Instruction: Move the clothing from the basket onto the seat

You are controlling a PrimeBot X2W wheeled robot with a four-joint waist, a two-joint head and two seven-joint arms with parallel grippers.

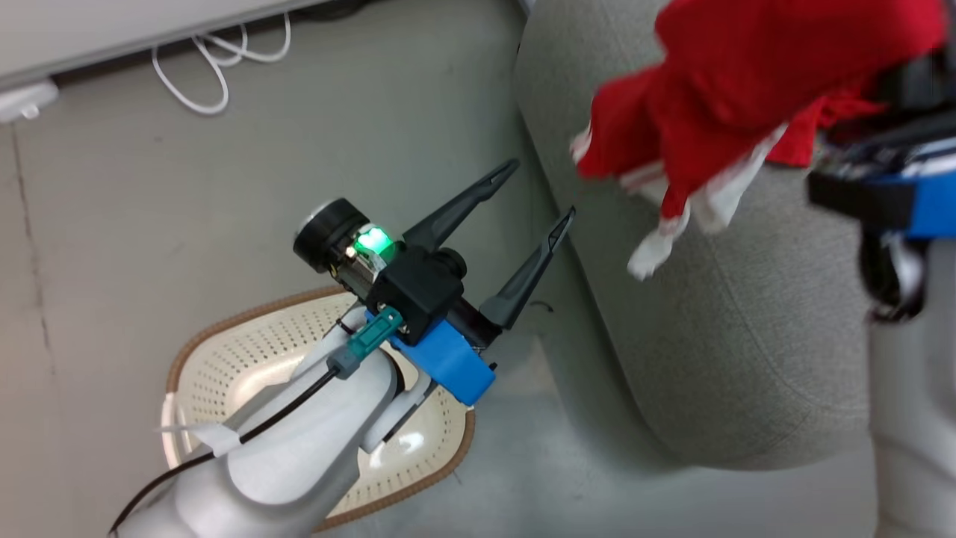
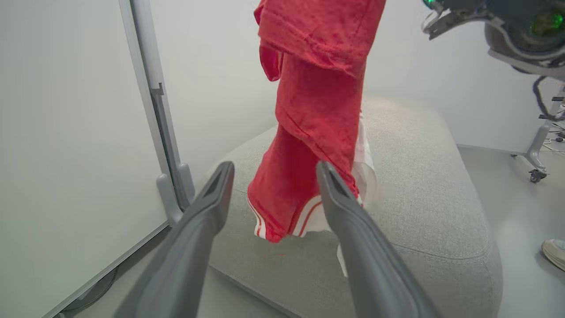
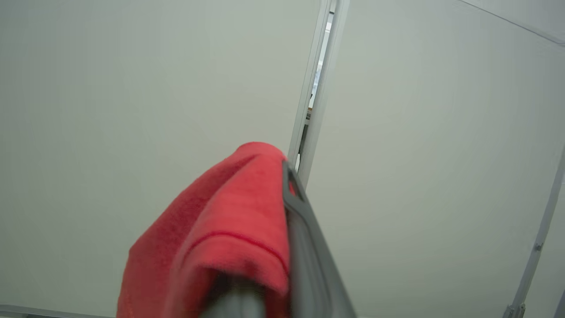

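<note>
The red clothing [image 1: 732, 82] with white trim hangs in the air above the grey seat [image 1: 709, 336], bunched at the top right of the head view. My right gripper [image 3: 284, 165] is shut on the clothing [image 3: 229, 229], which drapes over its fingers. In the left wrist view the clothing [image 2: 318, 110] dangles with its striped hem just above the seat [image 2: 419, 198]. My left gripper [image 1: 541, 188] is open and holds nothing, hovering over the floor between the basket [image 1: 224, 329] and the seat. Its fingers [image 2: 220, 194] point at the hanging fabric from a short distance.
My left forearm covers part of the basket on the floor at the lower left. A white cable [image 1: 209, 67] lies by the wall. A panel frame with a foot [image 2: 163, 132] stands left of the seat. A wheeled stand [image 2: 536, 163] and a person's shoe [image 2: 555, 252] are to the right.
</note>
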